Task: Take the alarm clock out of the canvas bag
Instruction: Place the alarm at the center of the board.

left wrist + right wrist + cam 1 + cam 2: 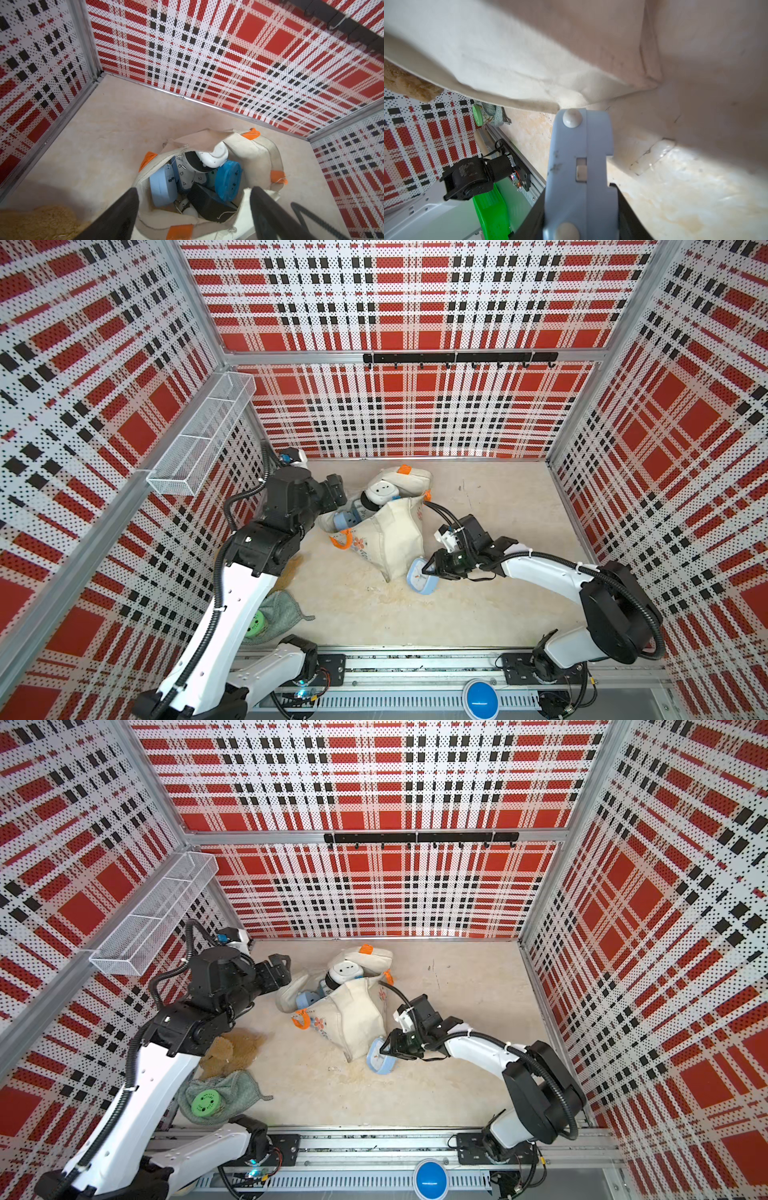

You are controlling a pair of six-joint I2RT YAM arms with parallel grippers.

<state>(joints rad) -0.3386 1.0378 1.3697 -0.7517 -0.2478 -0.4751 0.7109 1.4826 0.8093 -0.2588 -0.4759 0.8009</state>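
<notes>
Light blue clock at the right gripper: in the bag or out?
Out: the light blue clock is beside the canvas bag, clamped in the right gripper.

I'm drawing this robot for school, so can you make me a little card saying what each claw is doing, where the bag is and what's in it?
canvas bag: lying on its side on the table, mouth open
left gripper: open, held high to the left of the bag, holding nothing
right gripper: shut on the pale blue alarm clock, outside the bag by its closed end
in the bag: more clocks, a light blue clock and a darker blue clock among them
elsewhere: green round thing on a cloth
</notes>
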